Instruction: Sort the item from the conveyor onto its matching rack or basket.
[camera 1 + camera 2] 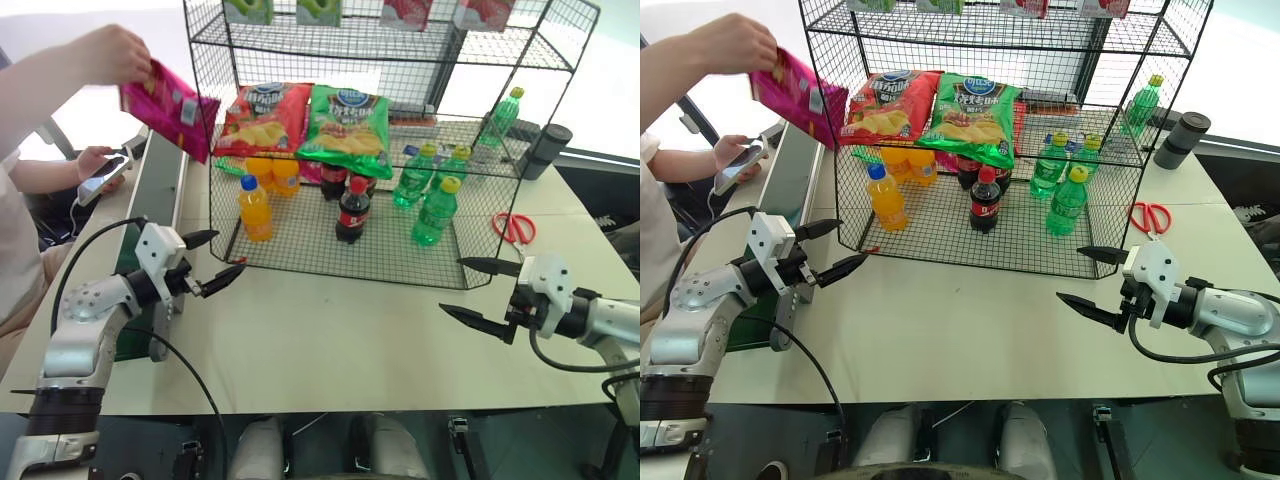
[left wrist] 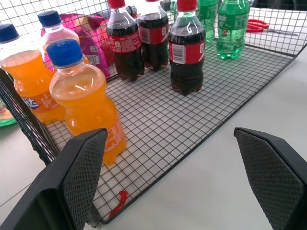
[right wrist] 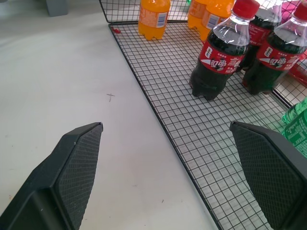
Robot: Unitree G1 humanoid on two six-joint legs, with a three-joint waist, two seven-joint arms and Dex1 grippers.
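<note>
Above the conveyor [image 1: 160, 180] a person's hand [image 1: 115, 52] holds the pink bag [image 1: 168, 108] — both grippers empty

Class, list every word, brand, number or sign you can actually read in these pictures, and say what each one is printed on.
No text here reads with certainty.
Cola bottle: white script on the red label, stylised, not legible.
Orange soda bottle: label too blurred.
Red crisp bag and green crisp bag: round blue logos, lettering too small.
Magenta-pink crisp bag: print too blurred.

The glossy magenta-pink crisp bag [image 1: 168, 107] is held tilted in the air above the dark-green conveyor [image 1: 150, 190], just beside the black wire rack [image 1: 400, 150].
</note>
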